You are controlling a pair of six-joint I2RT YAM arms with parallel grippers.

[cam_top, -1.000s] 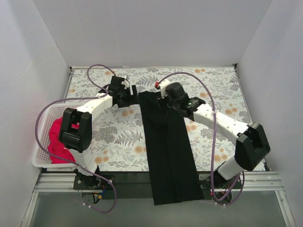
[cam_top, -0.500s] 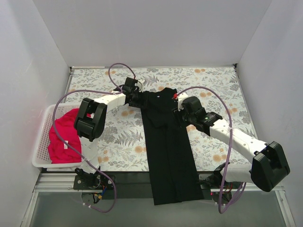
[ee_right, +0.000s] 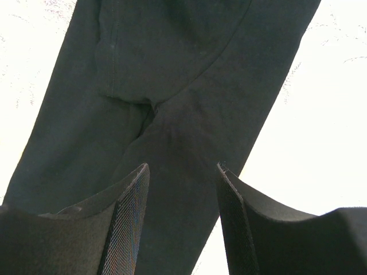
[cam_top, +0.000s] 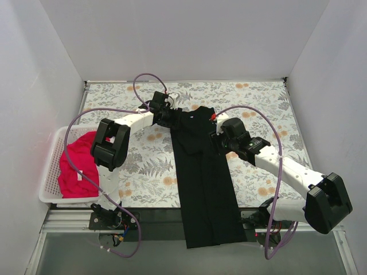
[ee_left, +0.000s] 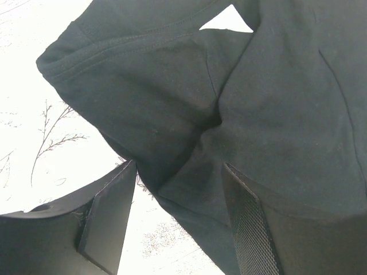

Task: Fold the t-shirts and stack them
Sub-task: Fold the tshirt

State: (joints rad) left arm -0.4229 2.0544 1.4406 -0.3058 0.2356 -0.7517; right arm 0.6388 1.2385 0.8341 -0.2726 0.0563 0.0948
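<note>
Black t-shirt (cam_top: 203, 177) cloth between the parted jaws of left gripper (ee_left: 179, 175) and right gripper (ee_right: 183, 172) (neither clamped).

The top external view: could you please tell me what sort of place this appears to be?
Probably a lab recording booth, not a home: plain white walls box in a cloth-covered table, a left arm and right arm are bolted at its near edge, and a basket holds a red-pink t-shirt.

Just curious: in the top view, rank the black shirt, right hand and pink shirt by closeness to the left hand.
From the left hand:
1. black shirt, right at its fingers.
2. right hand, across the shirt's top.
3. pink shirt, in the basket, far left.
</note>
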